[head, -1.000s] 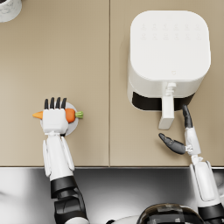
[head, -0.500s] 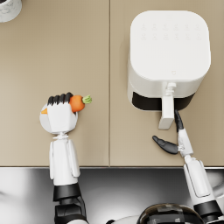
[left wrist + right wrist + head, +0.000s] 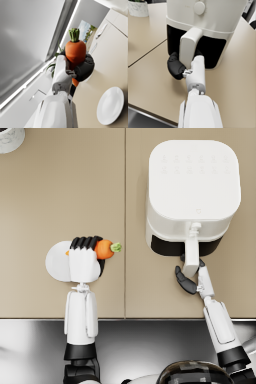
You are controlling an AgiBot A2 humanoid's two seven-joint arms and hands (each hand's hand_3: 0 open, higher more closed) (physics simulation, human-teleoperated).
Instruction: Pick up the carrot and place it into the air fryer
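My left hand (image 3: 84,262) gripping the carrot (image 3: 104,249) above the white plate (image 3: 56,262), my right hand (image 3: 189,278) at the air fryer (image 3: 192,193) handle (image 3: 190,255), at its 6 o'clock, its fingers' closure I cannot tell

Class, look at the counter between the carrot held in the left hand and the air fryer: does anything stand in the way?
Nothing visible stands on the counter between them. The left hand holds the carrot above the plate. At the air fryer, the right hand is at the drawer handle.
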